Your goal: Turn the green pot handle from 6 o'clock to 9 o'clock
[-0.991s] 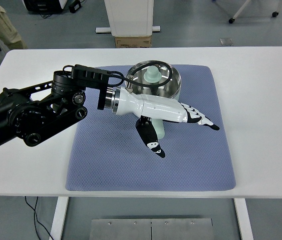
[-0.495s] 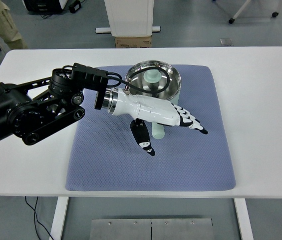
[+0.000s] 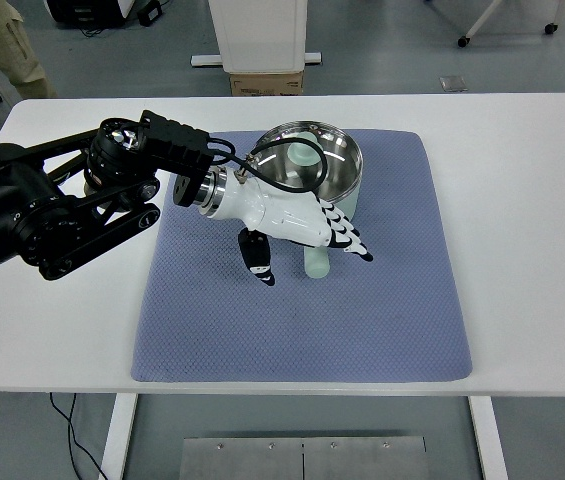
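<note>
A pale green pot (image 3: pixel 312 165) with a shiny steel inside stands at the back of the blue-grey mat (image 3: pixel 302 300). Its pale green handle (image 3: pixel 318 263) points toward me, at about 6 o'clock, and only its tip shows below my hand. My left hand (image 3: pixel 297 250), white with black-and-white fingertips, hovers over the handle just in front of the pot. The fingers (image 3: pixel 347 238) are spread toward the right and the thumb (image 3: pixel 258 258) hangs down to the left of the handle. It holds nothing. My right arm is out of sight.
The mat lies on a white table (image 3: pixel 532 220). A cardboard box (image 3: pixel 267 83) and a white cabinet base (image 3: pixel 258 35) stand on the floor behind the table. A person's leg (image 3: pixel 7 45) shows at the top left corner.
My left hand has drawn back to the left and toward the pot, so its fingers now reach less far across the mat. The pot and its handle have stayed where they were.
</note>
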